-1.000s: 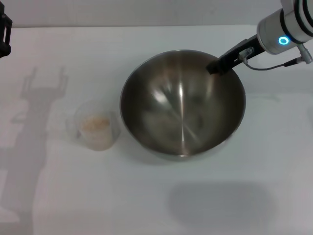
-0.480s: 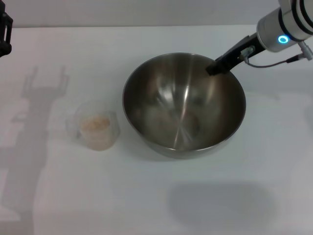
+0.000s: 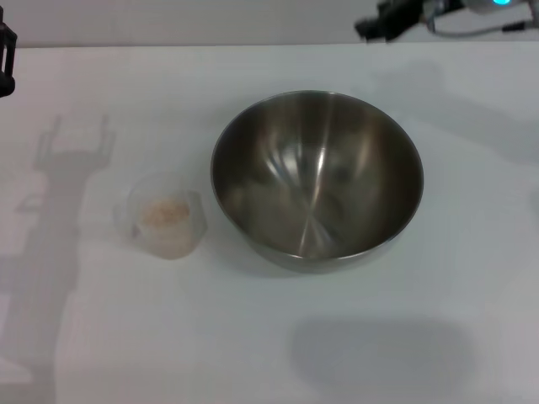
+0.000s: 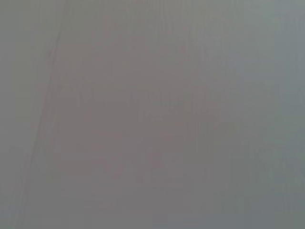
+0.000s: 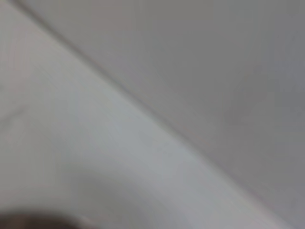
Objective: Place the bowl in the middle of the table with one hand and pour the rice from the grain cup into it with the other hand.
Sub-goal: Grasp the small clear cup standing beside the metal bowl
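Observation:
The steel bowl (image 3: pixel 316 178) stands upright and empty in the middle of the white table (image 3: pixel 455 278). The clear grain cup (image 3: pixel 166 222) stands to its left, apart from it, with a small heap of rice (image 3: pixel 164 210) inside. My right gripper (image 3: pixel 373 25) is at the far right edge of the table, raised and away from the bowl, open and empty. My left gripper (image 3: pixel 7 55) is parked at the far left edge, barely in view; its shadow on the table shows two spread fingers. Both wrist views show only blank grey and white surfaces, apart from a dark, blurred edge at the bottom left of the right one.
The table's far edge meets a grey wall (image 3: pixel 210 21) along the top. Arm shadows lie on the table at the left (image 3: pixel 72 151) and near the front (image 3: pixel 379 349).
My right gripper has let go of the bowl's far right rim and moved up and away to the back. The bowl has settled flat. The cup and left arm have not moved.

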Robot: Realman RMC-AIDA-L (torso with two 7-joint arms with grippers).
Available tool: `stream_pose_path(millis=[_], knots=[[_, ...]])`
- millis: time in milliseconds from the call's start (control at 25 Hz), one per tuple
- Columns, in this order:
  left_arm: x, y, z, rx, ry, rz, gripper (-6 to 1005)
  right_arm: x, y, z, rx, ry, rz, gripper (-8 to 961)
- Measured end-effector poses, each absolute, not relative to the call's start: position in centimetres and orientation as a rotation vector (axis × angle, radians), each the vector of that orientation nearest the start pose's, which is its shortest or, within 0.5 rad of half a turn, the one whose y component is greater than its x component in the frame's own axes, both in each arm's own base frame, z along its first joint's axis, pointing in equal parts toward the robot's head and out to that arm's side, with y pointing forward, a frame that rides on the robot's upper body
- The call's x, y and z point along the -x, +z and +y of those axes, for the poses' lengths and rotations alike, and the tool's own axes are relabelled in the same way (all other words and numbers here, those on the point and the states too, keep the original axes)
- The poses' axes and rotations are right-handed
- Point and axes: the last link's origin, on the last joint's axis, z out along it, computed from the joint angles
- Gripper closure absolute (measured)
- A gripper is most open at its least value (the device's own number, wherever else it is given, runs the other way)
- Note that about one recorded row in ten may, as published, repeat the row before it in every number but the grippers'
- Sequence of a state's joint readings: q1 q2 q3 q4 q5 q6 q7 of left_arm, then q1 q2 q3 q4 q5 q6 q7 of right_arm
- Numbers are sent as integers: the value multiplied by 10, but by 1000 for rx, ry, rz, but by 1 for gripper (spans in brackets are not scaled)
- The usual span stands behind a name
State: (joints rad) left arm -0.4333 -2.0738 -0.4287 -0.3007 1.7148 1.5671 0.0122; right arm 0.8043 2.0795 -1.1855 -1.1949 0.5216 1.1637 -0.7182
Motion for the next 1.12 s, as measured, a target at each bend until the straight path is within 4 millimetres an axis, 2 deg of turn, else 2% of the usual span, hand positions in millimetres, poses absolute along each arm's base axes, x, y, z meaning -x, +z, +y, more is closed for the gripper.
stream_pose_path(millis=[120, 320, 440, 640, 880, 1120], knots=[[283, 10, 311, 1321, -955, -317, 313, -119, 37, 451, 2300, 2, 497, 545], [283, 10, 311, 1323, -957, -316, 313, -107, 33, 451, 2110, 175, 264, 545], [282, 9, 312, 1324, -958, -315, 314, -102, 28, 446, 1968, 308, 132, 544], [281, 9, 312, 1326, -960, -315, 314, -105, 13, 429, 1753, 511, -5, 544], [280, 6, 311, 1346, -963, -312, 314, -136, 5, 394, 1507, 795, -71, 545], [281, 1, 302, 1361, -971, -323, 314, -200, 17, 365, 1403, 987, 45, 544]])
